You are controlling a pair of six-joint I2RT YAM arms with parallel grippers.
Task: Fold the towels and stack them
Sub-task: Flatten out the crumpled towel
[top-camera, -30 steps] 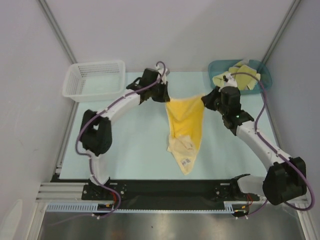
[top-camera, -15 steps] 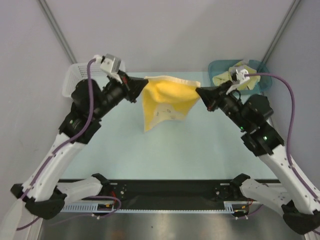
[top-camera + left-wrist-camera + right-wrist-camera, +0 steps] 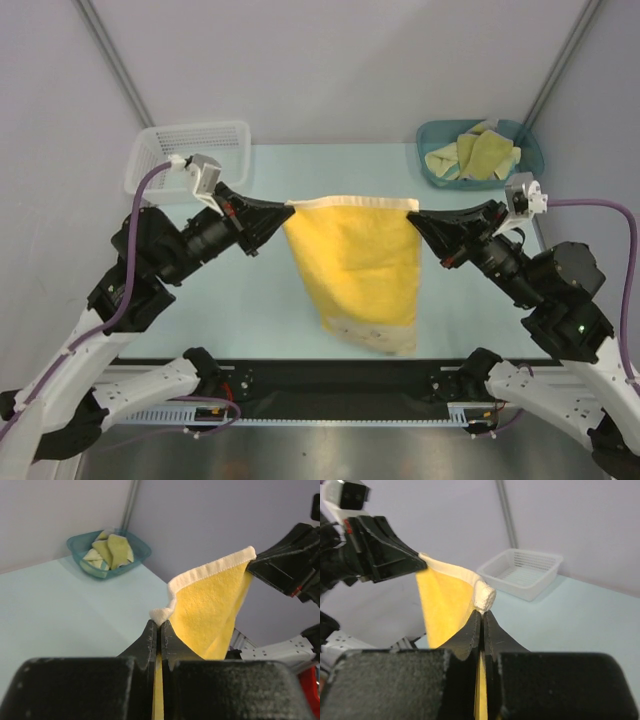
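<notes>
1. My left hand (image 3: 287, 208) is clenched on one top corner of the yellow towel (image 3: 355, 260).
2. My right hand (image 3: 412, 212) pinches the other top corner.
3. The towel hangs spread between them over the table (image 3: 240, 295).
4. More towels (image 3: 478, 155) lie in the teal bin (image 3: 535, 152).

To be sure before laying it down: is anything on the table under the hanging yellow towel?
Nothing visible. The towel, held by the left hand and right hand, hangs over bare table; basket and bin stand at far corners.
</notes>
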